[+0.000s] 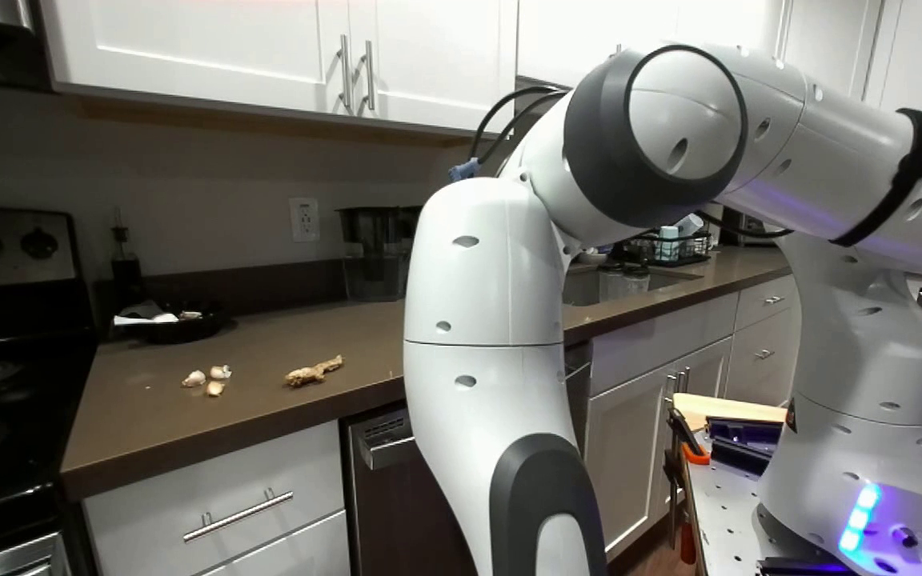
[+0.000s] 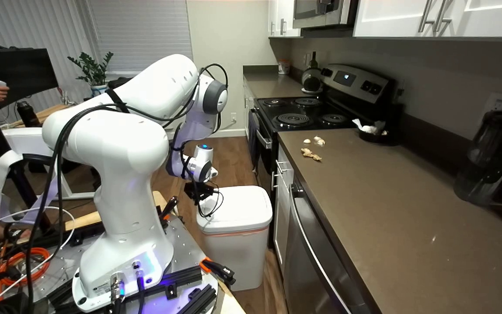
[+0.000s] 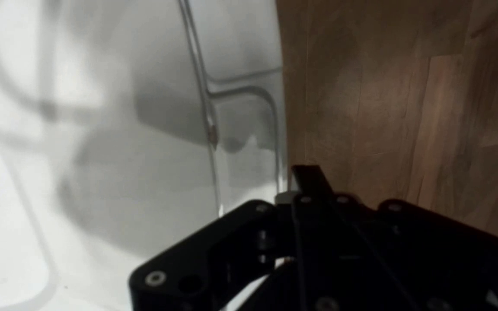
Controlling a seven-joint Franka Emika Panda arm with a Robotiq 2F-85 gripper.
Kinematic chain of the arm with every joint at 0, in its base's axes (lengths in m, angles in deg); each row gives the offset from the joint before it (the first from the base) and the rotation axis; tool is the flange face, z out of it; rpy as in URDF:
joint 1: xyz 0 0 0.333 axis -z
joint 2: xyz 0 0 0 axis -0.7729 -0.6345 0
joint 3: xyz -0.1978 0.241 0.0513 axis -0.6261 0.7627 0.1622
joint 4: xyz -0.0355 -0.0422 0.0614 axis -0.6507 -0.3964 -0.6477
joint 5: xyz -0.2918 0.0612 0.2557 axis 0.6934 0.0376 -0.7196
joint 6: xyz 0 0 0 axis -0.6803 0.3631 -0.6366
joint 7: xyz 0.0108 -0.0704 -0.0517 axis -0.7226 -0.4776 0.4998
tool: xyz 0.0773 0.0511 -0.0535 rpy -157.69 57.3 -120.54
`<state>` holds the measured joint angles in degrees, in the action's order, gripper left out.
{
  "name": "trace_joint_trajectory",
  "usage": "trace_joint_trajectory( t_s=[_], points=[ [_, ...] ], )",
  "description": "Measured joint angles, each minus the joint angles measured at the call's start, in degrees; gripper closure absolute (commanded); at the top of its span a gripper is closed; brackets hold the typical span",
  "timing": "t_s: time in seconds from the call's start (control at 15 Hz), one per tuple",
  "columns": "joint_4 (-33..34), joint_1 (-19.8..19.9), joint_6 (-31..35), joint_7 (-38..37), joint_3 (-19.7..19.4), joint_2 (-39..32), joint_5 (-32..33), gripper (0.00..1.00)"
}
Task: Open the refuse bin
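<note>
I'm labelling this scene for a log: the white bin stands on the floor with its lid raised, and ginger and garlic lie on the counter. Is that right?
Not quite: the lid is down, not raised, as an exterior view shows. The rest holds: the white bin stands on the floor, and ginger and garlic lie on the counter.

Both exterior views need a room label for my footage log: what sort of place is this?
A kitchen, probably in a home: there is an electric coil range, a dishwasher built in under the countertop, and a piece of ginger root lying on top.
</note>
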<state>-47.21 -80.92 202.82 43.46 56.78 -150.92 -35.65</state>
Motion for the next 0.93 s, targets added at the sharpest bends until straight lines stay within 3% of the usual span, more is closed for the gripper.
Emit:
trace_joint_trajectory(
  t_s=[0.73,0.93],
  points=[
    [1.1,0.2,-0.1,0.1,-1.4,-0.7,2.2,1.0],
    [1.1,1.6,-2.2,0.1,-0.2,-0.3,2.2,1.0]
  ],
)
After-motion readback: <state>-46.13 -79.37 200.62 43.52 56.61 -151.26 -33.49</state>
